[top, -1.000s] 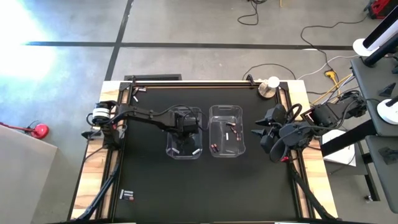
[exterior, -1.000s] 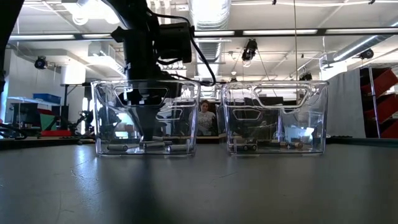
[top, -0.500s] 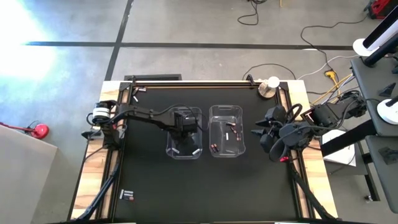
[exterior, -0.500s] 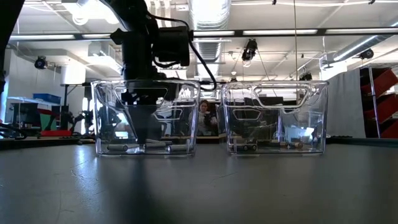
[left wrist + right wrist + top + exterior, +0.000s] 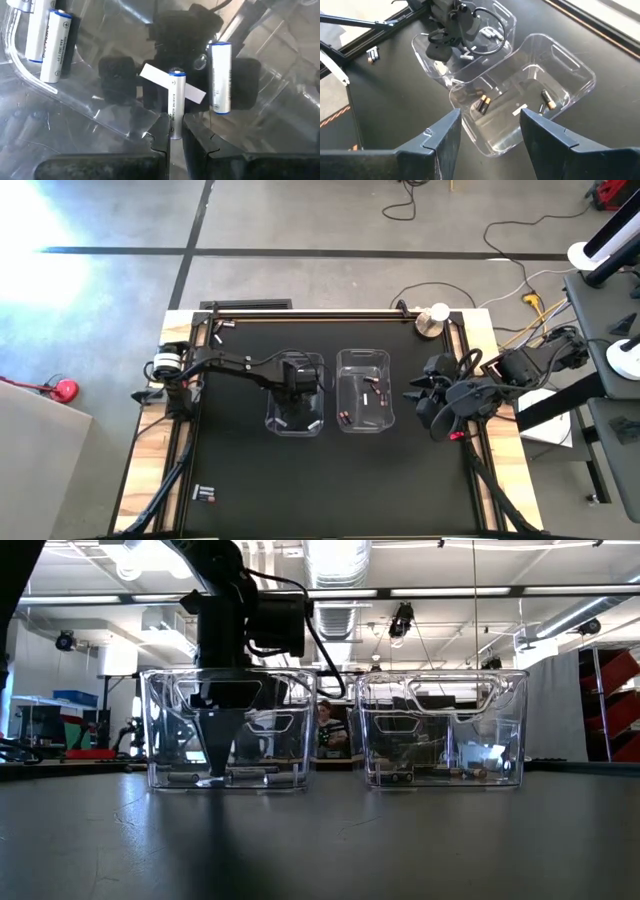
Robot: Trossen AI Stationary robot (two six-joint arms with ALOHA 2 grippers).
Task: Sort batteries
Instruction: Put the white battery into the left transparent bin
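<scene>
Batteries are split between two clear bins at the centre of the high view: white ones (image 5: 54, 46) lie in the left bin (image 5: 296, 393), dark copper-ended ones (image 5: 483, 103) in the right bin (image 5: 364, 390). One white battery (image 5: 176, 104) stands pinched between the closed fingers of the left gripper (image 5: 175, 135), which reaches down inside the left bin, left of centre in the low view. A few more batteries (image 5: 204, 494) lie at the lower left of the black table (image 5: 330, 480), others near its upper left corner. At centre right, the right gripper (image 5: 420, 394) hovers beside the right bin, fingers parted and empty.
</scene>
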